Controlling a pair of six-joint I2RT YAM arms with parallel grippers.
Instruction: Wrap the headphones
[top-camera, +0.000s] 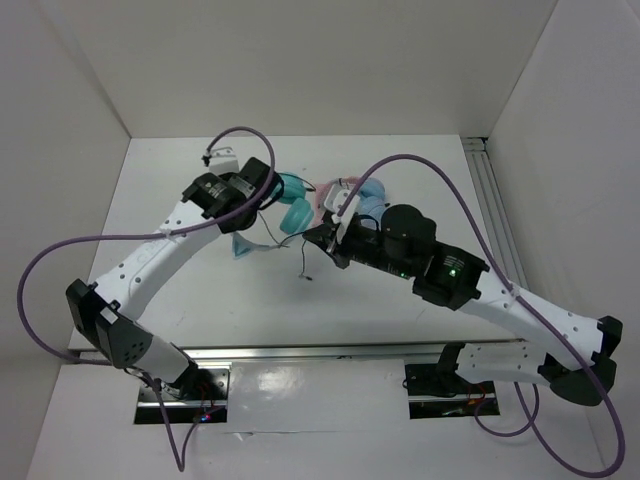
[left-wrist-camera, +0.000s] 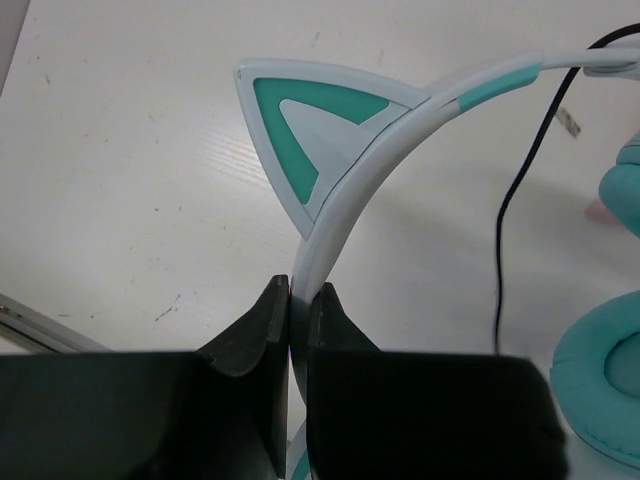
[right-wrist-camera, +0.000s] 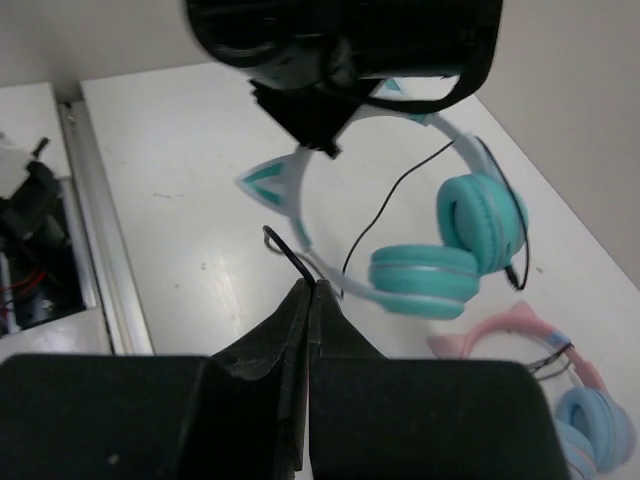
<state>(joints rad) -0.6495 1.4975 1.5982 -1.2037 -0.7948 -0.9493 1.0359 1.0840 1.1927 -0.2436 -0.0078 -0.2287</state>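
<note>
top external view, contents by size.

table (top-camera: 200, 310): white, walled on three sides.

left arm (top-camera: 150, 262): reaches in to the rear middle of the table.

right arm (top-camera: 520, 305): reaches in from the opposite side, with its wrist near the middle.

headphones (top-camera: 296, 212): teal ear cups on a pale headband. they sit at the rear middle of the table, between the two wrists. the pink headphones (top-camera: 335, 190) lie just beside and behind them.

left wrist view.

left gripper (left-wrist-camera: 298, 295): fingers drawn almost together, clamped on the pale headband of the headphones (left-wrist-camera: 345, 215) just below one cat ear (left-wrist-camera: 320, 130).

cat ear: white rim, teal inset, tip pointing away from the fingers. a teal ear cup shows at the right edge of the view.

cable (left-wrist-camera: 503, 220): thin and black, hanging beside the headband and apart from it.

right wrist view.

right gripper (right-wrist-camera: 308, 292): fingers pressed together, with the cable (right-wrist-camera: 285, 250) pinched at their tips and a short bend of it sticking out.

headphones (right-wrist-camera: 425, 275): both ear cups lie beyond the fingertips, and the headband rises to the other wrist. whether the cups rest on the table cannot be told.

pink headphones (right-wrist-camera: 510, 335): right of the teal cups, light blue cup at the frame corner.
</note>
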